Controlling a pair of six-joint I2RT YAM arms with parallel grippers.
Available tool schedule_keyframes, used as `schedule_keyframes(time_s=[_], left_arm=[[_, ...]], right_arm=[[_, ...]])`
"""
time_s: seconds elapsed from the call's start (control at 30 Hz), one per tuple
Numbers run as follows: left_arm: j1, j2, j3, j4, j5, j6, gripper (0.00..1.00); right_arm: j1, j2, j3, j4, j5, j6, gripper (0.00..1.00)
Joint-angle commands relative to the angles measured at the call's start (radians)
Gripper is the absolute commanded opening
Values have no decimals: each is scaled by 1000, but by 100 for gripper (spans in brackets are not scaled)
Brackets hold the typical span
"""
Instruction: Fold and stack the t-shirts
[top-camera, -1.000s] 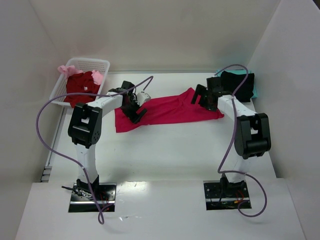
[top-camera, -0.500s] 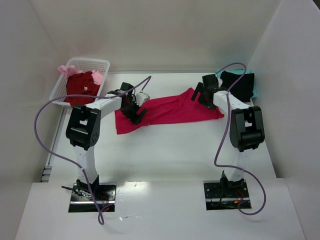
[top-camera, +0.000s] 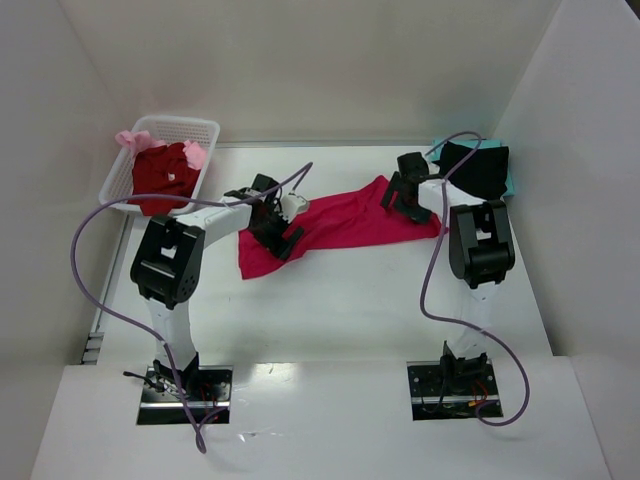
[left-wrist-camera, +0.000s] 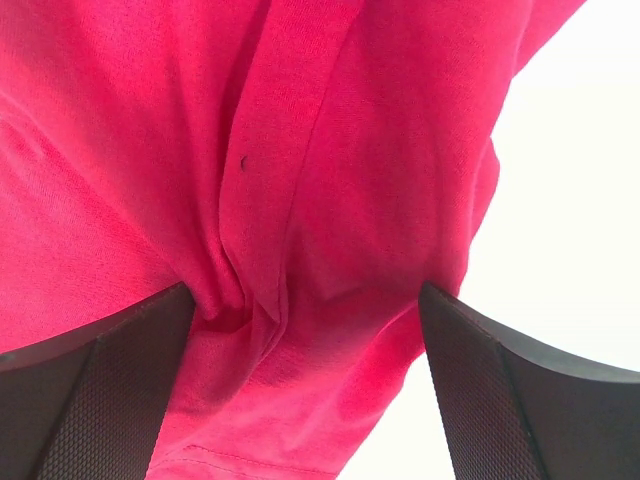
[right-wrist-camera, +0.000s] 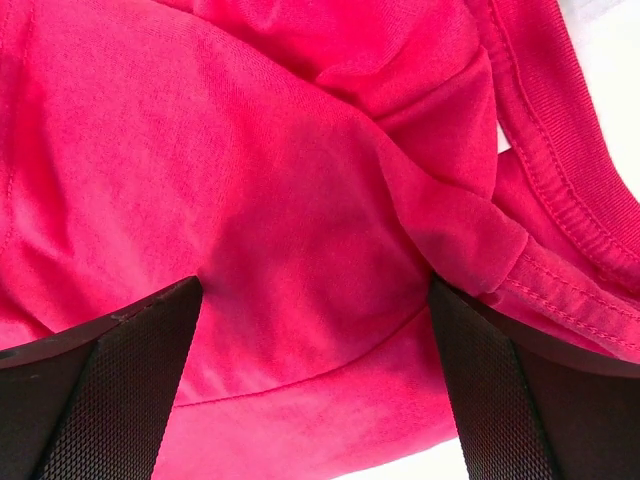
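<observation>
A crimson-pink t-shirt (top-camera: 345, 220) lies crumpled across the middle of the table. My left gripper (top-camera: 283, 237) is down on its left end, jaws open wide. In the left wrist view the cloth (left-wrist-camera: 300, 150) bulges in folds between the two black fingers (left-wrist-camera: 90, 400), and the gripper (left-wrist-camera: 305, 330) is not closed on it. My right gripper (top-camera: 398, 196) rests on the shirt's right end, also open. In the right wrist view the gripper (right-wrist-camera: 315, 330) straddles the pink fabric (right-wrist-camera: 250, 150) and a hem. A black t-shirt (top-camera: 478, 168) lies on a teal one (top-camera: 511, 186) at the far right.
A white lattice basket (top-camera: 118, 180) stands at the far left, holding a dark red t-shirt (top-camera: 160, 175) and a pale pink one (top-camera: 130, 138). White walls close in the table on three sides. Purple cables loop from both arms.
My left gripper has slid right and nearer, dragging the shirt's left end with it and bunching the cloth. The right arm has swung back, its gripper turning and lowering onto the shirt.
</observation>
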Motion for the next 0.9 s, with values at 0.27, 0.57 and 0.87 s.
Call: schedule_keyframes(time_s=[0.27,0.57,0.87], left_arm=[[-79,11,-78,-165,91,-157,99],[-152,-3,-88,-192,132,-275,99],[-284,-58,-225,-97,106,-467,99]], right_arm=[[-3,129,208,-58,5,6,100],[49,288,440,-125,-13,-27,100],[92,348,546,-134,-62,-47,100]])
